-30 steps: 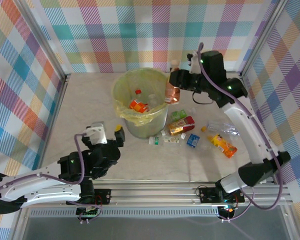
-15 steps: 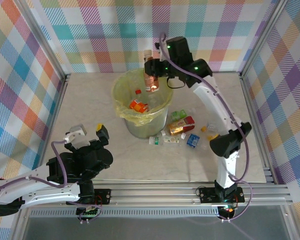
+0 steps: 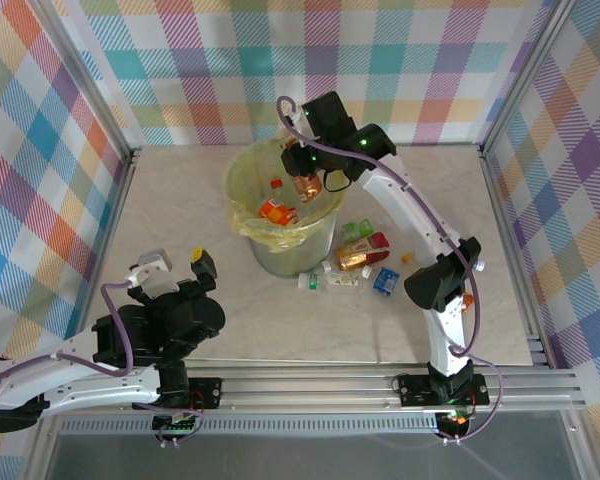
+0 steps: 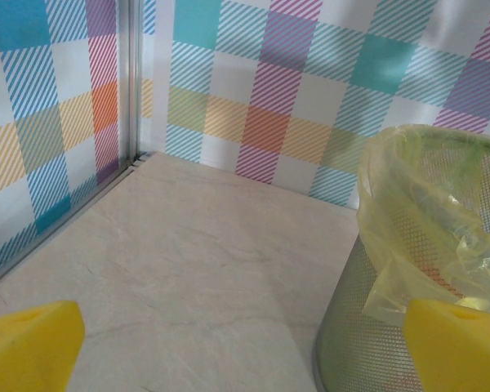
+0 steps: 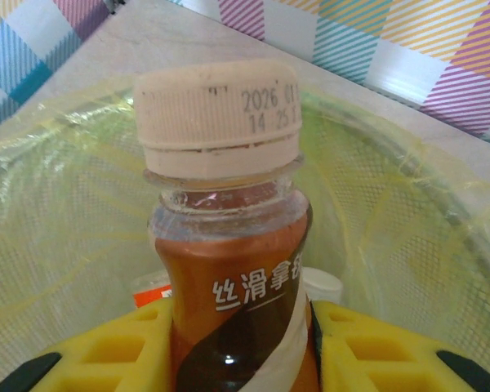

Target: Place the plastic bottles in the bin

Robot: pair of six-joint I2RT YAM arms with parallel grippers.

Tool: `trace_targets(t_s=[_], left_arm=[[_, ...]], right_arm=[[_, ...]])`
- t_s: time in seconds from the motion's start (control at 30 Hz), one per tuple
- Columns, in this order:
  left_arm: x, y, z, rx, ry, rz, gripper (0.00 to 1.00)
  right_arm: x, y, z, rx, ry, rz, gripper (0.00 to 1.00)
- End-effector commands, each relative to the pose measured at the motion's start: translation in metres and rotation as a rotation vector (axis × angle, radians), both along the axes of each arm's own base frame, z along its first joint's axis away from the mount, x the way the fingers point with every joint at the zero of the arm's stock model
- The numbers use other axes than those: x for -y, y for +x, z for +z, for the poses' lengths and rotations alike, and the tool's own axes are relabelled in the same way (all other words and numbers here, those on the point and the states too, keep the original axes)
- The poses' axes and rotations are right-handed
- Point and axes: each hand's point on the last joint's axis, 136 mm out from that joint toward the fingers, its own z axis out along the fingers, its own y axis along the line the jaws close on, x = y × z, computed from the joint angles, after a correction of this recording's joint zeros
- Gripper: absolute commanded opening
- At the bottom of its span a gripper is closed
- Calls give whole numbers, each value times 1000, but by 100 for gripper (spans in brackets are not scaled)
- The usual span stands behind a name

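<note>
My right gripper [image 3: 306,182] is shut on a brown-labelled bottle [image 5: 229,269] with a beige cap [image 5: 216,106], holding it upright over the mouth of the bin [image 3: 242,178]. Its yellow fingers [image 5: 122,351] press the bottle's sides. Below it, in the yellow-green liner [image 5: 392,204], lie an orange-labelled bottle [image 3: 276,210] and a white cap [image 5: 320,284]. Several bottles lie on the table right of the bin: a red-labelled one [image 3: 363,250], a green one [image 3: 355,230], a blue one [image 3: 385,280] and a clear one [image 3: 330,280]. My left gripper [image 3: 177,265] stands open and holds nothing, near left of the bin [image 4: 351,327].
The right arm's lower link [image 3: 442,285] stands over the table's right side and covers part of the scattered bottles. Checked walls and metal posts [image 3: 128,155] close the table on three sides. Bare marbled tabletop [image 4: 188,269] lies left of the bin.
The right arm has swung left, carrying the brown bottle from the bin's right rim to above its opening. The left arm drew back toward the near left, then held still.
</note>
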Motion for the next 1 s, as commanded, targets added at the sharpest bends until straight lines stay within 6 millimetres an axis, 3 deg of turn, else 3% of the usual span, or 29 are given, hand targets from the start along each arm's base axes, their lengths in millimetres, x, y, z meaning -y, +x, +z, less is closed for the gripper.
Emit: trace_targets(t_s=[0.0,0.23,0.4,0.83,0.97], left_arm=[[-7,-1,0,24,17,31,100],[-7,-1,-1,22,19,29,100],[-6,-1,-2,18,24,26,100],[2,2,1,7,56,12,100],[12,5,4,-12,99,-10,100]], right_arm=[[3,0,-23,-13,-92,19,37],[-1,-5,-41,-52,-116,46,46],[-4,-6,-42,-56,-110,59,60],[-5,-21,-3,-21,-51,71,81],[3,-28,16,-13,-9,38,100]])
